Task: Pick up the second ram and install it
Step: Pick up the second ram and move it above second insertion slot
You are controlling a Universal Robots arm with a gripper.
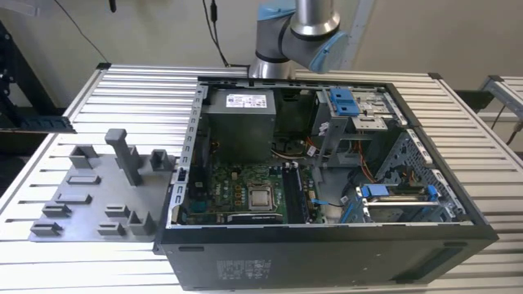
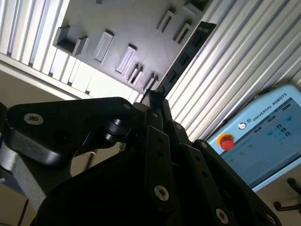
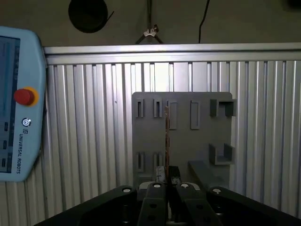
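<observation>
As the tool [image 2: 154, 96] grips the second ram [image 2: 183, 59] by one end, the strip's long axis projects straight ahead of it.

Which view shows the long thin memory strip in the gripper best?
The second wrist view: the long, thin circuit-board strip shows its flat face there. The first wrist view gives its edge; the exterior view a dark bar.

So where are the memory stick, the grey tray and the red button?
memory stick [image 2: 182, 57]: second wrist view, middle of the strip.
grey tray [image 3: 188, 143]: first wrist view, bare flat part.
red button [image 3: 24, 96]: first wrist view, its top.
</observation>
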